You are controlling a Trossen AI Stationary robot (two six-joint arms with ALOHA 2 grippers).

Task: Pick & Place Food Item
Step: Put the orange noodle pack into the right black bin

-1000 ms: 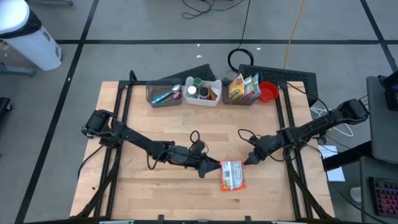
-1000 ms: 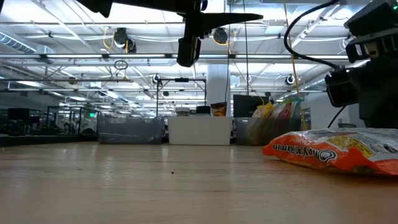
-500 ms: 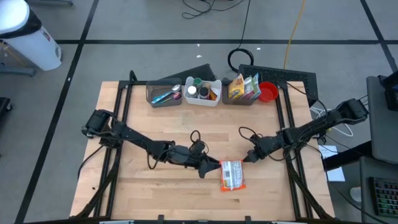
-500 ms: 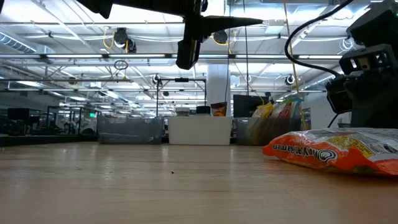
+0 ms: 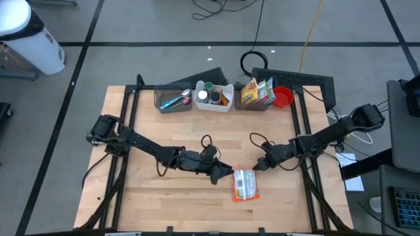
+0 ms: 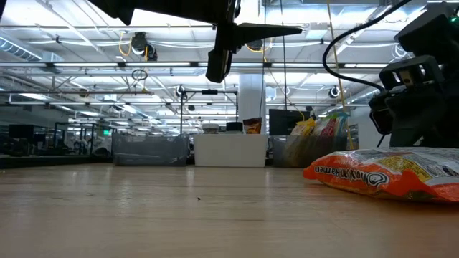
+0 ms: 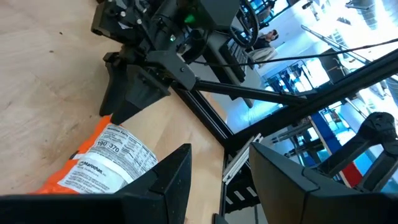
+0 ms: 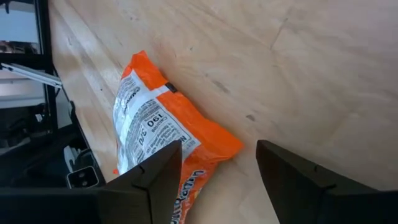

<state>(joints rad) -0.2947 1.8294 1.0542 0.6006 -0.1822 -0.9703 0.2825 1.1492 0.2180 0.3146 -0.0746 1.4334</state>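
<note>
Packet (image 5: 245, 185) lies flat on the tabletop (image 5: 164, 137), between the left hand (image 5: 226, 173) and right hand (image 5: 258, 165), both parted and empty. Slick, flat wrapper: either hand closing too high could skid it sideways instead of gripping.

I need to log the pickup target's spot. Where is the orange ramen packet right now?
In the high view the orange ramen packet lies flat on the table's front-centre, between the open left gripper and the open right gripper.

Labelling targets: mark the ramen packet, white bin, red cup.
ramen packet (image 5: 245, 184), high view, middle of its printed face
white bin (image 5: 214, 105), high view, near wall
red cup (image 5: 282, 97), high view, its rim
</note>
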